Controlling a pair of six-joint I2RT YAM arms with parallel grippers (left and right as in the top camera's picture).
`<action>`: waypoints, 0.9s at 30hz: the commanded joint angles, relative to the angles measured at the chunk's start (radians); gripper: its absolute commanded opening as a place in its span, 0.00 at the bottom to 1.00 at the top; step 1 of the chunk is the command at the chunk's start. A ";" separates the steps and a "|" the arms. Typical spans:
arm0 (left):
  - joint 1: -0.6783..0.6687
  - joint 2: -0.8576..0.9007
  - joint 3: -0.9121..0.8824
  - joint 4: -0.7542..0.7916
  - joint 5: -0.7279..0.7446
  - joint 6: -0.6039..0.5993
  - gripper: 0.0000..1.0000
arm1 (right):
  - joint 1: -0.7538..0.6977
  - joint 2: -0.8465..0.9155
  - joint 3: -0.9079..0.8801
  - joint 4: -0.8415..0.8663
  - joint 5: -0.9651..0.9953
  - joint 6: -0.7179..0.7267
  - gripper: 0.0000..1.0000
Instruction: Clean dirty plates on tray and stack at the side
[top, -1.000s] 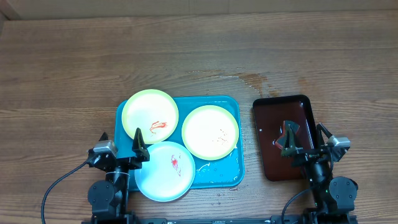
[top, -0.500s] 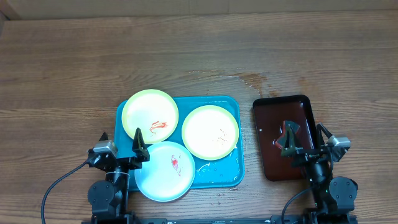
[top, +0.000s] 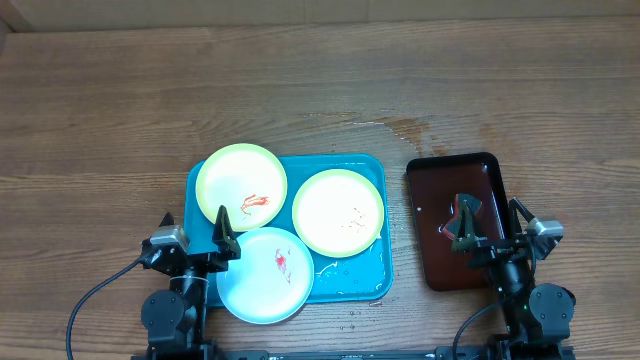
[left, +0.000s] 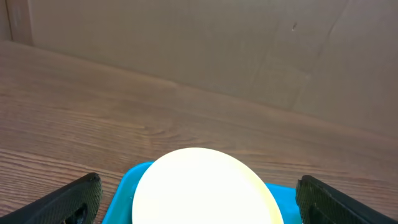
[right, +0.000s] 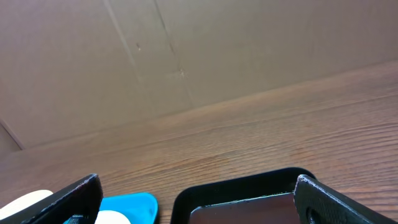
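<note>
Overhead: 3 plates (top: 338, 210) on tray (top: 355, 277), nearest beside left gripper (top: 194, 226).

No legible text, label, brand, number or sign in any view; plates (top: 241, 186), blue tray (top: 352, 283), dark tray (top: 440, 190), table (top: 320, 80), cardboard wall (left: 186, 43) carry no print

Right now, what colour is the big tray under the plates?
The tray is turquoise blue; overhead shows it best.

turquoise tray (top: 372, 275), pale plates (top: 241, 170) — red-smeared, maroon tray (top: 440, 190)
</note>
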 joint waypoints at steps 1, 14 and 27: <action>-0.006 -0.010 -0.004 -0.001 0.015 0.001 1.00 | 0.006 -0.010 -0.010 0.004 0.000 0.004 1.00; -0.006 -0.010 -0.004 -0.001 0.015 0.001 1.00 | 0.006 -0.010 -0.010 0.004 0.000 0.004 1.00; -0.006 -0.010 -0.004 -0.001 0.015 0.001 1.00 | 0.005 -0.010 -0.004 -0.003 -0.059 0.016 1.00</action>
